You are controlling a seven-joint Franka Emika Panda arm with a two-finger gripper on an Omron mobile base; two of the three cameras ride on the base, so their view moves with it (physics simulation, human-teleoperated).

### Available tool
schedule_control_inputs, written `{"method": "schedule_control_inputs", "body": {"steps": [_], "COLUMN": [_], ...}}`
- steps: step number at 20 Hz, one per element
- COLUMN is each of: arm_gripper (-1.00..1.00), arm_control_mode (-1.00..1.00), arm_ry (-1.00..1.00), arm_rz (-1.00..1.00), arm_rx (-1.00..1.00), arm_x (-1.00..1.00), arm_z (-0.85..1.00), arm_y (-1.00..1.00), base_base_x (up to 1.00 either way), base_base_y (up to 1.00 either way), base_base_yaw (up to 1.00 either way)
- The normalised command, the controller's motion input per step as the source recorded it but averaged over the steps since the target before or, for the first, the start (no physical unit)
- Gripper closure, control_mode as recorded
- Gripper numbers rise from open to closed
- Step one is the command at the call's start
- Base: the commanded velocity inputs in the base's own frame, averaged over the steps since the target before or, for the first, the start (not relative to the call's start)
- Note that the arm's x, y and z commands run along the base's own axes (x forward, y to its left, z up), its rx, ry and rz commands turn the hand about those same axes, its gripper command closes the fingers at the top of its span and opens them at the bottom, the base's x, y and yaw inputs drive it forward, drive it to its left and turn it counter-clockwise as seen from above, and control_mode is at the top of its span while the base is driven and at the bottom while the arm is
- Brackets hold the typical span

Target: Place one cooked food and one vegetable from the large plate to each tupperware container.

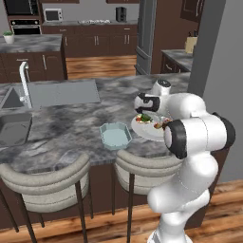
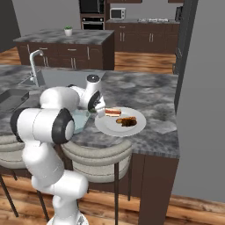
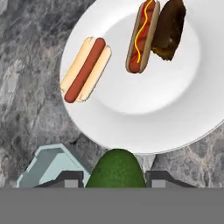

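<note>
the end effector (image 3: 114,180) grips a dark green roundish vegetable (image 3: 116,168) above the grey marble counter (image 3: 26,87), just beyond the wide white plate's (image 3: 144,131) rim. best carried level to the nearby pale blue-green octagonal tub (image 3: 46,168) and released low inside.

Even soft rendered light, faint shadows, slightly blurry.

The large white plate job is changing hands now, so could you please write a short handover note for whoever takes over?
End effector: shut on the dark green roundish vegetable, held above the counter.
Round white plate: carries a plain sausage bun, a mustard sausage bun and a dark brown piece.
Pale blue-green octagonal tub: beside the plate, looks empty.
Done: vegetable picked up.
Left: drop it in a tub, then load the remaining food.
</note>
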Motion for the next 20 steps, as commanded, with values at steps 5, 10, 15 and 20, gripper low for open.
{"method": "schedule_control_inputs", "body": {"steps": [5, 10, 15, 20], "arm_gripper": [1.0, 1.0, 1.0, 1.0], "arm_control_mode": [-1.0, -1.0, -1.0, -1.0], "arm_ry": [0.11, 0.33, 0.27, 0.21], "arm_rz": [-0.02, 0.0, 0.0, -0.02], "arm_rx": [-0.09, -0.15, -0.07, -0.05], "arm_x": [0.06, 0.77, 0.78, 0.39], "arm_z": [0.21, 0.01, -0.13, -0.56], "arm_y": [1.0, 0.86, 0.4, 0.0], "base_base_x": [0.0, 0.0, 0.0, 0.0], "base_base_y": [0.0, 0.0, 0.0, 0.0], "base_base_yaw": [0.0, 0.0, 0.0, 0.0]}}
